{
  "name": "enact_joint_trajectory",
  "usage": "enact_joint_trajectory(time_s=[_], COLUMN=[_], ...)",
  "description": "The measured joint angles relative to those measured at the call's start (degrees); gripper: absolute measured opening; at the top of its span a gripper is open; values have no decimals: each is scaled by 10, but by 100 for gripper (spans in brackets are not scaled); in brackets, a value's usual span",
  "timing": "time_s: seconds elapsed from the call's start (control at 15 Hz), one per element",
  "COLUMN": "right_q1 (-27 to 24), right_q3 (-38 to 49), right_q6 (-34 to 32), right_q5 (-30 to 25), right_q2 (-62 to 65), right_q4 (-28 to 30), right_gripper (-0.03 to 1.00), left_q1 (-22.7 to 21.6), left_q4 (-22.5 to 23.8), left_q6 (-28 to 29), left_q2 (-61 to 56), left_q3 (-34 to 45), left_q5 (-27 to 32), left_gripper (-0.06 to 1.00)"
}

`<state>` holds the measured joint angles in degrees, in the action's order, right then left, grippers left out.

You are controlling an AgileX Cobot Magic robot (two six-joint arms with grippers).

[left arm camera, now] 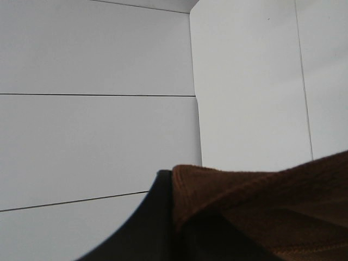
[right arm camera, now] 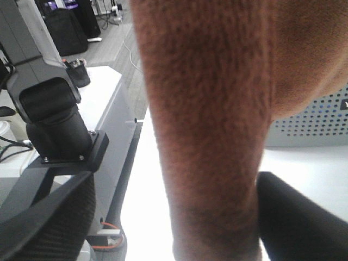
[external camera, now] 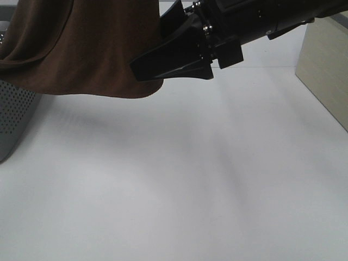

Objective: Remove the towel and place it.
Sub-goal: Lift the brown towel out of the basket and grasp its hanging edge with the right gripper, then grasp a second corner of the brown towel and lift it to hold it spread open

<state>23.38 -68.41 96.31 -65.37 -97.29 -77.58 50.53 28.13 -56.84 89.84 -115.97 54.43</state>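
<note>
The dark brown towel (external camera: 81,49) hangs above the table at the top left of the exterior view, its lower edge curving free of the surface. My right gripper (external camera: 155,51) reaches in from the right, open, its black fingers on either side of the towel's right edge. In the right wrist view a hanging strip of towel (right arm camera: 212,136) runs between the two fingers (right arm camera: 299,217), with a gap on one side. My left gripper (left arm camera: 174,217) is shut on a folded edge of the towel (left arm camera: 255,201). The exterior view does not show it.
A grey perforated panel (external camera: 16,114) stands at the left edge, partly behind the towel. A beige box (external camera: 326,60) sits at the right edge. The white table (external camera: 190,179) spreads below. A black arm mount (right arm camera: 54,125) shows in the right wrist view.
</note>
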Motion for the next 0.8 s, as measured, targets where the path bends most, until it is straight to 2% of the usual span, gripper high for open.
enact_joint_trajectory(time_s=[0.13,0.33,0.53,0.67,0.8], right_q1=[-1,-1,-1,-1,-1], right_q3=[0,0,-1,-5,-14], right_q6=[-19,-56,-67,-87,-164], right_q5=[19,53,45,44,54], right_q2=[0,0,0,0,0], right_q4=[22,56,65,65,67], right_gripper=[67,34,3,1,1], left_q1=[0,0,0,0,0], left_q4=[2,5,11,12,13], left_q6=[7,10,42,69,123], left_q2=[3,5,5,5,5], left_q3=[0,0,0,0,0], left_q5=[0,4,11,11,26], left_gripper=[0,0,0,0,0])
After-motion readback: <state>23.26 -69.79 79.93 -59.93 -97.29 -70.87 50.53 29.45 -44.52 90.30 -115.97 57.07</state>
